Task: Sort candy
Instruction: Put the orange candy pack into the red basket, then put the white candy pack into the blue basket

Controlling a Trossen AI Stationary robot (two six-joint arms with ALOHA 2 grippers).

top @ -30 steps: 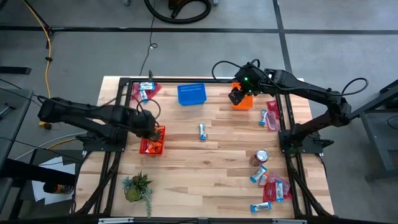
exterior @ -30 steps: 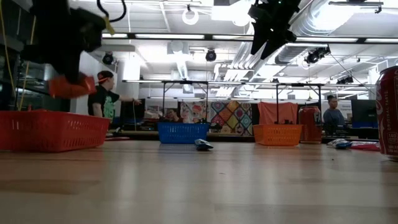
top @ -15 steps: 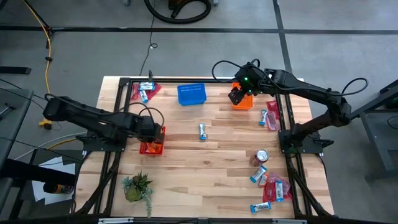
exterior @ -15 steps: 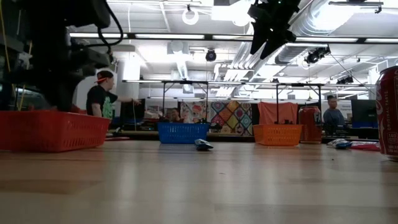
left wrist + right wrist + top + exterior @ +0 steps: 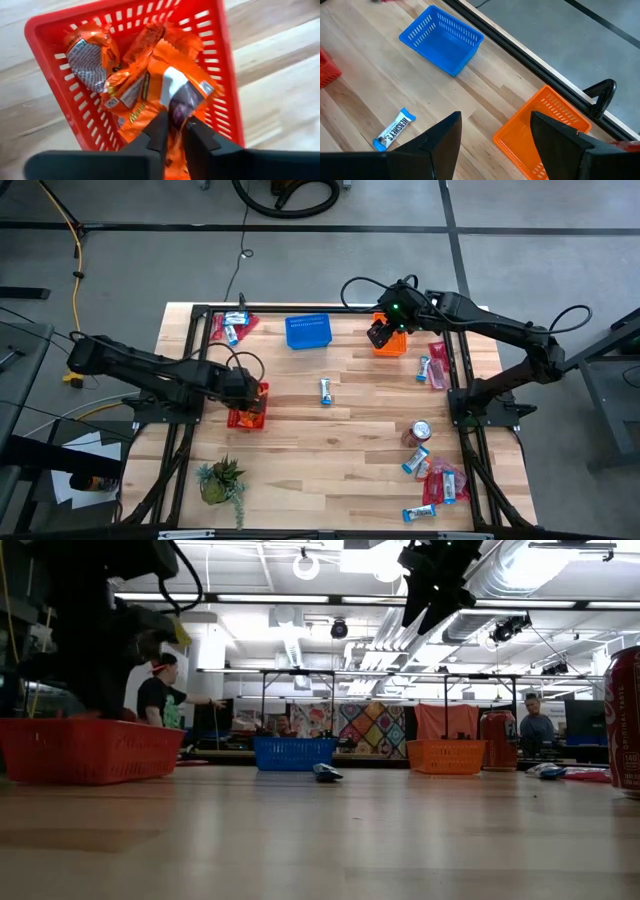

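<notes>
An overhead camera looks straight down on the table (image 5: pixel 330 440), a table-height camera faces level across it into the room, and two wrist cameras look down closely, all four sharing the red basket (image 5: pixel 245 418) or blue basket (image 5: pixel 307 331).

The red basket (image 5: pixel 220 75) is a bright red mesh holding shiny orange candy wrappers (image 5: pixel 145 90), one showing a silvery grey back (with a small white-and-purple patch on another). The blue basket (image 5: pixel 442 40) is plain saturated blue, the orange basket (image 5: pixel 545 125) a vivid orange. A lone candy bar (image 5: pixel 394 129) is white with blue ends and dark lettering. The table (image 5: pixel 340 440) is pale, striped wood planking, and both arms are dark.
</notes>
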